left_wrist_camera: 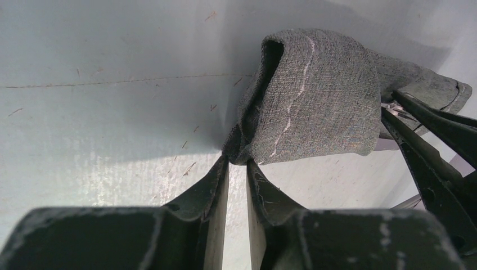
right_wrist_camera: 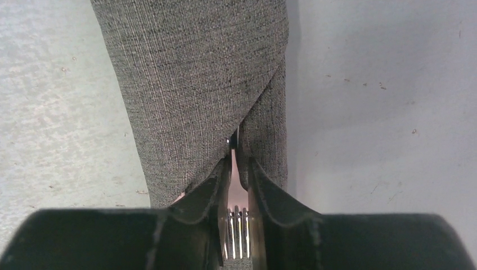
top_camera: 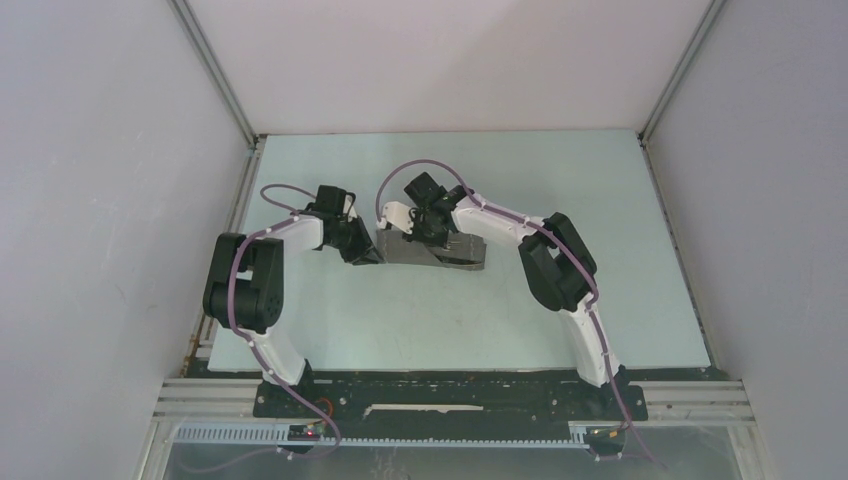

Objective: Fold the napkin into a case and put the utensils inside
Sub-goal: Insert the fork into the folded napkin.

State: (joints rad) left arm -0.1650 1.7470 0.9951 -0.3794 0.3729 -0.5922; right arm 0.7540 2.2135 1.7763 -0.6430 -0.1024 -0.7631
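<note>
The grey napkin (top_camera: 458, 252) lies folded into a narrow case on the table. In the left wrist view the case's end (left_wrist_camera: 315, 95) is lifted and gapes open, and my left gripper (left_wrist_camera: 238, 160) pinches its bunched corner between the fingertips. It sits at the case's left end (top_camera: 368, 255). My right gripper (top_camera: 432, 232) hangs over the middle of the case. In the right wrist view its jaws (right_wrist_camera: 236, 154) stand slightly parted. The silvery fork (right_wrist_camera: 238, 230) lies between them, tines toward the camera, its neck running under the overlapping cloth flaps (right_wrist_camera: 197, 73). Another utensil is partly hidden.
The pale table (top_camera: 420, 320) is bounded by white walls at the left, right and back. The right arm's dark fingers (left_wrist_camera: 433, 152) show at the right edge of the left wrist view, close to the case.
</note>
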